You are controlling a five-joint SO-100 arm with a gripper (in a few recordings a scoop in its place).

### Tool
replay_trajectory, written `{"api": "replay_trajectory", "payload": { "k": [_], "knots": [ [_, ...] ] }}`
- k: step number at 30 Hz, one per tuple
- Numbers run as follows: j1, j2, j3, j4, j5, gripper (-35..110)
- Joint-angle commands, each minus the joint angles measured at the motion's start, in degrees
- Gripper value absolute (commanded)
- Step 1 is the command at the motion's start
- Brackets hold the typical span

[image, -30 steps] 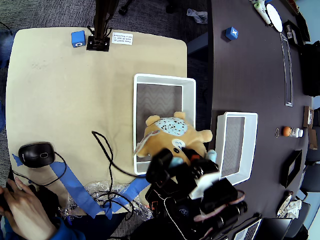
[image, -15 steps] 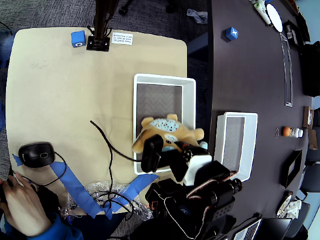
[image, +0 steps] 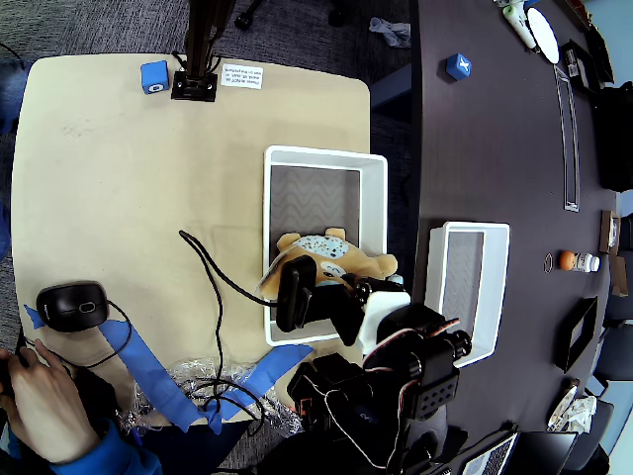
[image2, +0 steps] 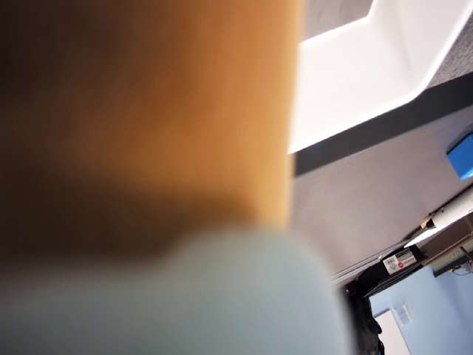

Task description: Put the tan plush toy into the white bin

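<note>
The tan plush toy (image: pixel 331 255), orange-tan with a pale speckled patch, hangs over the near end of the white bin (image: pixel 316 153), its ends reaching over the side rims. The bin is wide, with a grey zigzag bottom. My gripper (image: pixel 336 289) sits at the toy's near side under the black wrist camera. Its fingers are hidden, and the toy moves with it. In the wrist view the toy (image2: pixel 148 111) is a blurred mass of orange and pale blue pressed close to the lens, with a white bin wall (image2: pixel 355 74) behind it.
A smaller white bin (image: pixel 470 233) stands to the right on the dark table. A black cable (image: pixel 213 287) crosses the tan table beside the bin. A mouse (image: pixel 71 305), blue tape (image: pixel 148 371) and a person's hand (image: pixel 40 406) are at the lower left. Blue cubes (image: pixel 154 76) (image: pixel 457 66) lie far off.
The arm has carried the toy leftward and up the picture, from the bin's near right corner to over its near end. The toy looks more tucked under the arm.
</note>
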Motion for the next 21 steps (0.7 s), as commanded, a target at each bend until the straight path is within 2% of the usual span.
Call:
{"api": "replay_trajectory", "payload": {
  "k": [1,13,21],
  "knots": [
    [-0.5,0.6,-0.7,-0.5,-0.8,3],
    [-0.5,1.8,-0.8,0.4,-0.3,40],
    [-0.5,11.2,-0.8,3.0,-0.4,60]
  ]
}}
